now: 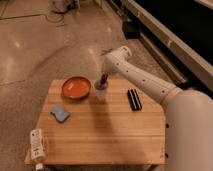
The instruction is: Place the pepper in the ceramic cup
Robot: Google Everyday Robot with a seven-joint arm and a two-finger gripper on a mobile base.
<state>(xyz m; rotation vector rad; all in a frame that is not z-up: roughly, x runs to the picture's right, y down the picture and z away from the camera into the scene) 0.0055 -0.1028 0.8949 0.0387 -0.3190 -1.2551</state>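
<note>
The white ceramic cup (pixel 101 91) stands on the wooden table (pixel 110 135), just right of the orange bowl. The dark red pepper (pixel 103 79) stands upright in the cup, with its top end sticking out above the rim. My gripper (pixel 104 64) is at the end of the white arm, which reaches in from the right. It sits directly above the cup and the pepper's top.
An orange bowl (pixel 76 87) is left of the cup. A black-and-white striped block (pixel 133 98) lies to its right. A blue sponge (pixel 60 114) lies at the left. A white bottle (pixel 36 144) lies at the front left corner.
</note>
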